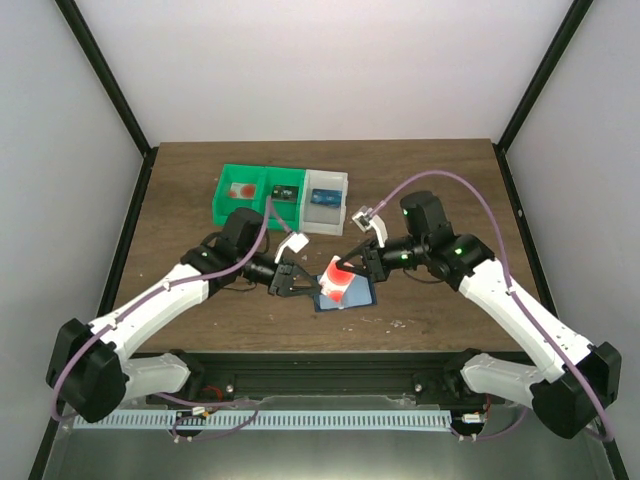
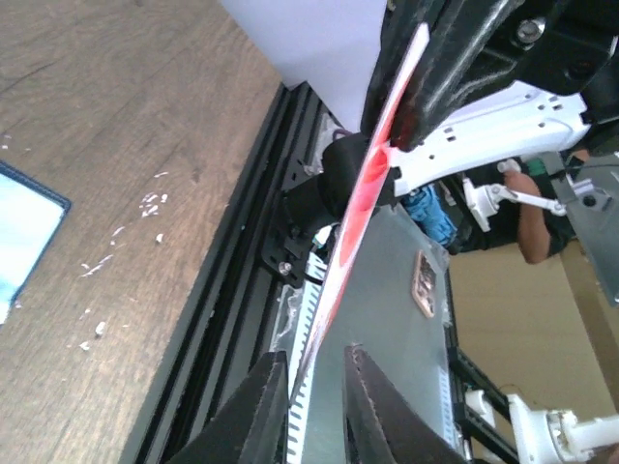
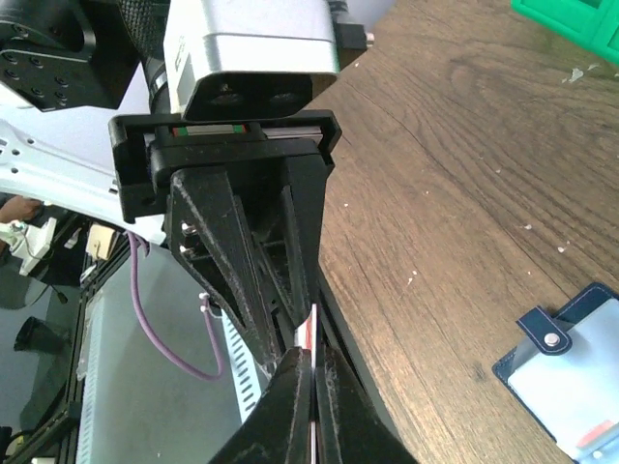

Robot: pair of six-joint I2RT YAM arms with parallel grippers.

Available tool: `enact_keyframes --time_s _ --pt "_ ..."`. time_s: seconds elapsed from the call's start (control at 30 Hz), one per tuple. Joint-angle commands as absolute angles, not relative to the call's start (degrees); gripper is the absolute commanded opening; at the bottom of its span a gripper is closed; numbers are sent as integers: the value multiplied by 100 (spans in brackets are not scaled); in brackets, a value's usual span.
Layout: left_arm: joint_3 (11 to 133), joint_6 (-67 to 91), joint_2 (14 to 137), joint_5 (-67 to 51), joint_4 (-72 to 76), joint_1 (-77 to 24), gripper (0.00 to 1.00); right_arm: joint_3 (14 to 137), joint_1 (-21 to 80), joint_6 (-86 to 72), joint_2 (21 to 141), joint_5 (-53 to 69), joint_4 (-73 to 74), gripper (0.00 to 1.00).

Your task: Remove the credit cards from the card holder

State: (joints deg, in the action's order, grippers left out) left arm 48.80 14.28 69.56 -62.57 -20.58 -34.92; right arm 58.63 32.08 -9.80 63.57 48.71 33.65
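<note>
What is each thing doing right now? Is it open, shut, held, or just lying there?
credit card, up in the air, out of its pocket
right end effector, shut on the credit card
left end effector, slightly open around its lower edge
card holder, lying flat on the table, not held
second credit card, lying in the green bin
</note>
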Motion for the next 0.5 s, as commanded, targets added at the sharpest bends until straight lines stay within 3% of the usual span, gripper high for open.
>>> enact_keyframes --time_s 0.0,0.13,0.47 --pt "5062 1397 6663 -5751 -1977 -3481 28 5879 3192 -1129 6226 4874 3053 0" --pt "5015 1857 6215 -5068 -1493 -3406 46 5534 3190 -1943 5989 4831 2109 0" --pt "3951 4004 5049 -4161 731 -2924 58 3942 3190 -5123 5527 3399 -1801 0"
